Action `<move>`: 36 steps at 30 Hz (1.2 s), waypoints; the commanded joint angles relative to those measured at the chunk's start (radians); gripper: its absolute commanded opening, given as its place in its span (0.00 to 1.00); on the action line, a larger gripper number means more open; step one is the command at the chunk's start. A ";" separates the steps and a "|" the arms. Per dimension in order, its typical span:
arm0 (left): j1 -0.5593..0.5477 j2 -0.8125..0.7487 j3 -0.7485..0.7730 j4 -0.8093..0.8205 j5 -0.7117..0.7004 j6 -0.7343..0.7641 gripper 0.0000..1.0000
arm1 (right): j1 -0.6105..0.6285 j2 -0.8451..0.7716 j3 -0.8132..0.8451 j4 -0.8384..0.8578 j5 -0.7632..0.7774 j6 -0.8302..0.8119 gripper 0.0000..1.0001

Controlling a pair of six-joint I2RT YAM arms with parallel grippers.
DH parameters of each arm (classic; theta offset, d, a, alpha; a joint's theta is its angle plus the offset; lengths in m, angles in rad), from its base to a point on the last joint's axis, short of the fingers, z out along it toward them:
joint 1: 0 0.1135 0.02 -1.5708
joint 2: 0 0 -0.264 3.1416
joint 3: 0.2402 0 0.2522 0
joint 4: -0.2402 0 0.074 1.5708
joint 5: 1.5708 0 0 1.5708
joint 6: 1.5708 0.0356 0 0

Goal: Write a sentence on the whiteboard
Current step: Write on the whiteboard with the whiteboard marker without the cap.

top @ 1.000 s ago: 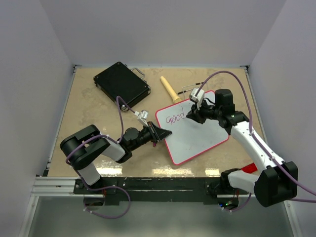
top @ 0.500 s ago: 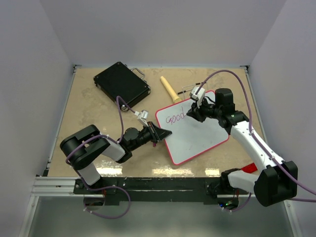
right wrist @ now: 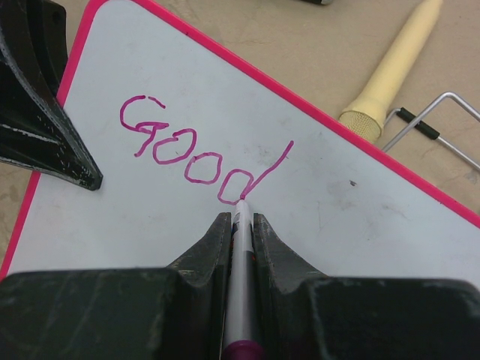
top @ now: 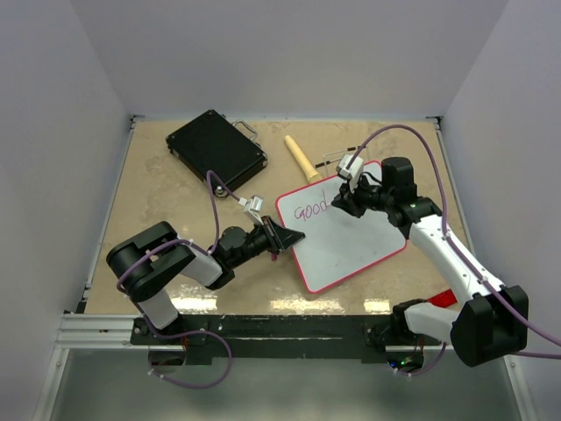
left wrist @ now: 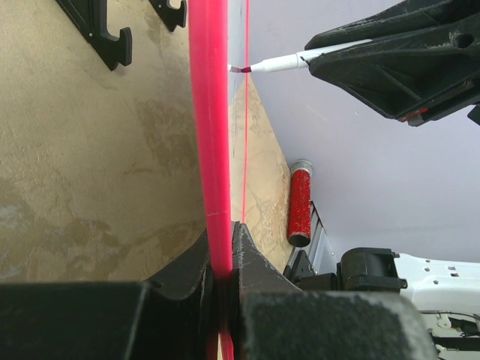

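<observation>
The whiteboard [top: 346,232] lies tilted on the table, white with a pink rim [left wrist: 210,112]. One pink word, "Good" [right wrist: 191,150], is written near its upper left corner [top: 308,210]. My left gripper [top: 289,237] is shut on the board's left rim [left wrist: 220,255]. My right gripper [top: 337,203] is shut on a white marker [right wrist: 241,255]; the marker's tip [right wrist: 241,201] touches the board at the foot of the "d". In the left wrist view the marker [left wrist: 281,64] meets the board edge-on.
A black hard case [top: 216,149] lies at the back left. A cream-coloured handle [top: 301,160] and a wire stand [right wrist: 442,120] lie behind the board. A red glittery cylinder [left wrist: 301,204] rests near the right arm's base [top: 443,298].
The right gripper shifted very slightly with the marker at the end of "Good". The left gripper and the board stayed still.
</observation>
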 commanded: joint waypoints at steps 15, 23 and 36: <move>-0.007 -0.023 -0.013 0.248 0.043 0.089 0.00 | -0.005 -0.098 0.084 -0.090 -0.080 -0.052 0.00; -0.007 -0.031 -0.030 0.247 0.044 0.101 0.00 | -0.039 -0.155 0.028 -0.020 -0.157 -0.023 0.00; -0.008 -0.023 -0.020 0.234 0.056 0.111 0.00 | -0.148 -0.172 -0.025 0.056 -0.215 0.022 0.00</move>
